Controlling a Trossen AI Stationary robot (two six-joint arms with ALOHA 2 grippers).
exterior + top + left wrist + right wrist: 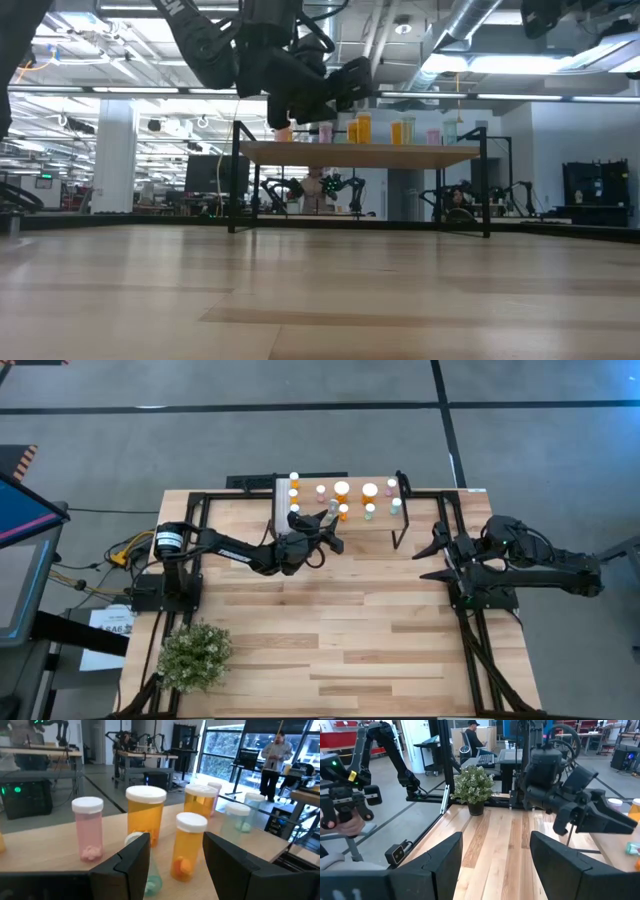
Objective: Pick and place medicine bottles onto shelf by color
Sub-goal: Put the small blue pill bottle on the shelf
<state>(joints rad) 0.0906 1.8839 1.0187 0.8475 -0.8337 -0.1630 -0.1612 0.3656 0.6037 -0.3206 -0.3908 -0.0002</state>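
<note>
The shelf (310,506) stands at the table's far edge, with light wood top (50,845) on black legs (486,190). Several white-capped medicine bottles stand on it: orange (342,488), pink (88,827), pale green (369,510). My left gripper (333,532) (176,838) is open at the shelf's near edge, just above its top. A small orange bottle (187,847) stands beyond the gap between its fingers. A pale green bottle (152,881) is partly hidden behind one finger. My right gripper (432,556) (495,837) waits open by the table's right side. My left gripper's open fingers come level at the shelf top from the near side. One finger (131,860) covers part of the pale green bottle's cap (132,839). Whether it touches that bottle, I cannot tell.
A potted plant (195,650) (475,785) sits at the table's near left corner. Bare tabletop (340,630) stretches between the arms. Orange bottles stand at the shelf's left end. People show in the room beyond (275,752) (472,735).
</note>
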